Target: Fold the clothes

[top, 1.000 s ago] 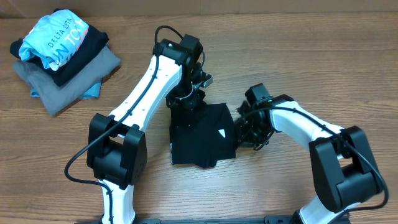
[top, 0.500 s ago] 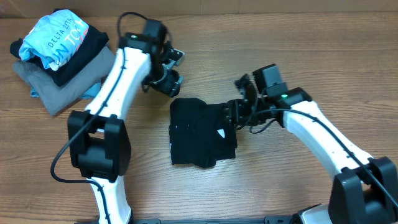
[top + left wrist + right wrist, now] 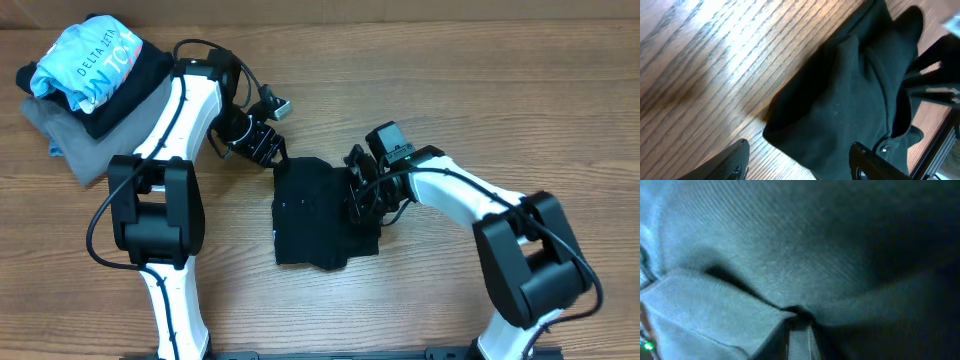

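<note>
The clothes (image 3: 322, 215) are a black garment lying folded in a rough square at the table's middle, with a tiny white mark near its right side. My left gripper (image 3: 266, 148) hovers at the garment's upper left corner. In the left wrist view it (image 3: 800, 167) is open, its fingers (image 3: 732, 162) spread either side of a corner of the dark fabric (image 3: 850, 90). My right gripper (image 3: 361, 198) rests on the garment's right edge. Fabric (image 3: 790, 245) fills the right wrist view, where the gripper (image 3: 799, 325) is shut on a pinched fold.
A pile of other clothing sits at the back left: a light-blue printed shirt (image 3: 85, 55) on top of a grey folded garment (image 3: 100, 135). The wooden table (image 3: 500, 90) stretches bare to the right and front.
My left gripper let go at the garment's top, swung left, opened, and now sits by the upper left corner. My right gripper stayed nearly shut and moved a little at the right edge.
</note>
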